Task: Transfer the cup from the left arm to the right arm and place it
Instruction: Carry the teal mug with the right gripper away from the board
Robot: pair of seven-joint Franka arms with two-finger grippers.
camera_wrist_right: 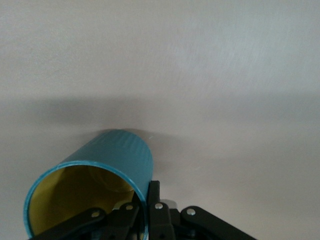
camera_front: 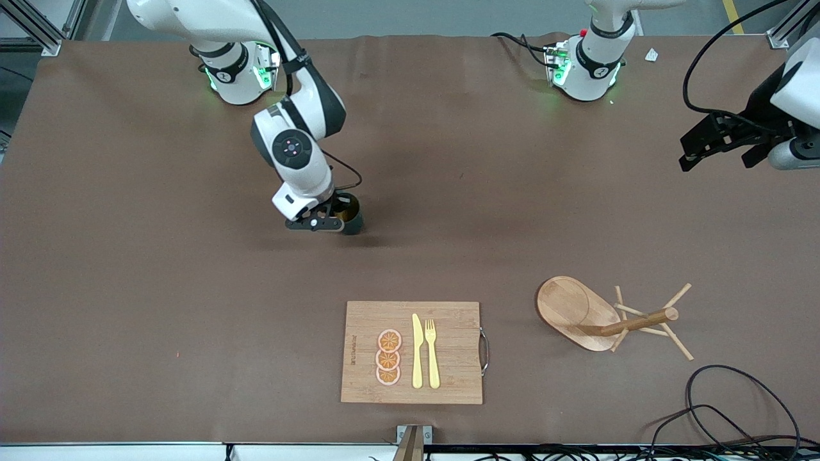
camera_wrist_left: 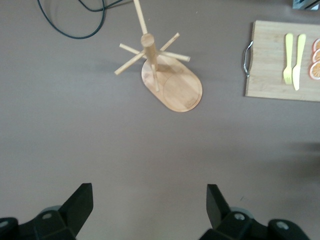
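Pinching: right gripper (camera_front: 333, 218) is clamping the cup's (camera_front: 349, 214) rim.
Cup: standing mid-table, well away from the table (camera_front: 128, 288) edges.
Left gripper (camera_front: 721, 146): hanging spread by the table's end, waiting.

A brown covering lay smooth over the bench (camera_front: 128, 256), with grey floor and aluminium framing (camera_front: 38, 29) at its corners.

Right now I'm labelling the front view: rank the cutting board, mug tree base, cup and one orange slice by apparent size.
1. Cutting board, clearly largest.
2. Mug tree base.
3. Cup and an orange slice: about alike; the right claw hides part of the cup, so I won't rank them.
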